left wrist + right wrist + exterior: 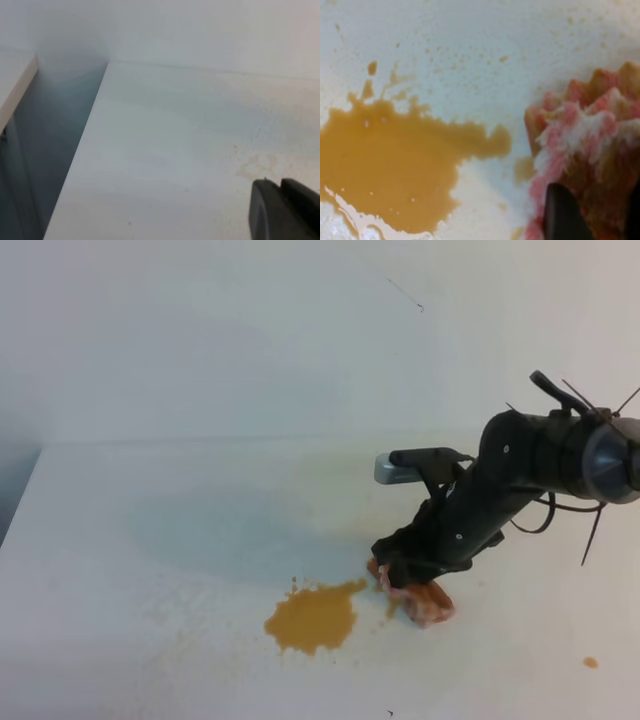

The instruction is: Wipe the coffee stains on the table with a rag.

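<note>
An orange-brown coffee stain (312,620) with small splashes lies on the white table (150,540) near the front; it fills the left of the right wrist view (395,170). A tiny orange dot (590,662) sits at the far right. The pinkish-brown rag (428,602) rests on the table just right of the blot, apart from its main body. My right gripper (404,578) presses down on the rag (590,135), with a dark finger (562,212) on each side of the bunched cloth. My left gripper (280,189) shows only as two dark tips close together, low right.
The table's left edge (75,165) drops to a dark gap beside a wall. A faint tan smear (257,165) marks the surface near my left gripper. A pale wall (250,330) rises behind the table's back edge.
</note>
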